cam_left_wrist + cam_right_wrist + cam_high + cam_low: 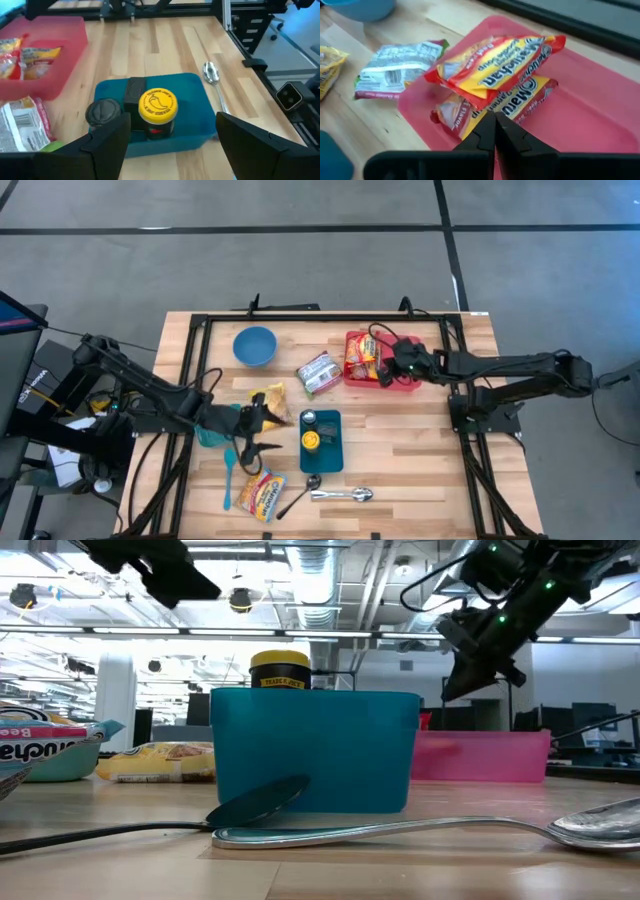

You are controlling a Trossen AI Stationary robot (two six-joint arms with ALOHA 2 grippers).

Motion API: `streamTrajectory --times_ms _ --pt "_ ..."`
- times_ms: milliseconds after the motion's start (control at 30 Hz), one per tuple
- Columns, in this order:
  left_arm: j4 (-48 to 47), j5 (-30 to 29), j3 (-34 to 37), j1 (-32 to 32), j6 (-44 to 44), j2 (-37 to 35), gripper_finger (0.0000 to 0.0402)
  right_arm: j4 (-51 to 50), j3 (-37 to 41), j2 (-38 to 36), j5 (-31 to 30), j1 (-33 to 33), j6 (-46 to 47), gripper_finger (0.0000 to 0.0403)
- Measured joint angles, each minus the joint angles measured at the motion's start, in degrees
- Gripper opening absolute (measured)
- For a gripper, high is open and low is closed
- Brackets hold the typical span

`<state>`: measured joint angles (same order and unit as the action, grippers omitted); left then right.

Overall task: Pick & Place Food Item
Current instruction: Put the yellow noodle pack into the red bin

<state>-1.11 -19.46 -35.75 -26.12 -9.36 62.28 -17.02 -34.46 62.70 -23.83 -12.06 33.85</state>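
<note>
Red-and-yellow ramen packs [495,80] already lie in the pink tray [405,385] under the shut, empty right gripper [388,366], so we read the wide-open left gripper [258,430] (beside the teal bin [322,442]) as approaching the yellow-lidded jar [157,112], needing to advance and close.

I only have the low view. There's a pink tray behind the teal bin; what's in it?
Observer: Two ramen packets, one lying on top of the other.
Operator: Where's the right gripper?
Observer: The right gripper hangs just above those packets in the pink tray, shut and holding nothing.
Operator: And the left?
Observer: The left gripper is open beside the teal bin, pointing at the yellow-lidded jar that stands inside.
</note>
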Motion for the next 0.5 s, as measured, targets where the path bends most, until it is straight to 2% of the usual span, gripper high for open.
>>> streamTrajectory --times_ms 233,500 --pt "3.79 -7.51 0.00 -7.12 2.91 0.00 0.0264 0.45 -0.02 -0.28 -3.83 2.47 0.00 0.0000" --pt "3.80 -15.97 0.00 -10.80 7.48 2.72 0.0228 2.59 -0.02 -0.26 -5.03 4.29 -1.43 0.0000"
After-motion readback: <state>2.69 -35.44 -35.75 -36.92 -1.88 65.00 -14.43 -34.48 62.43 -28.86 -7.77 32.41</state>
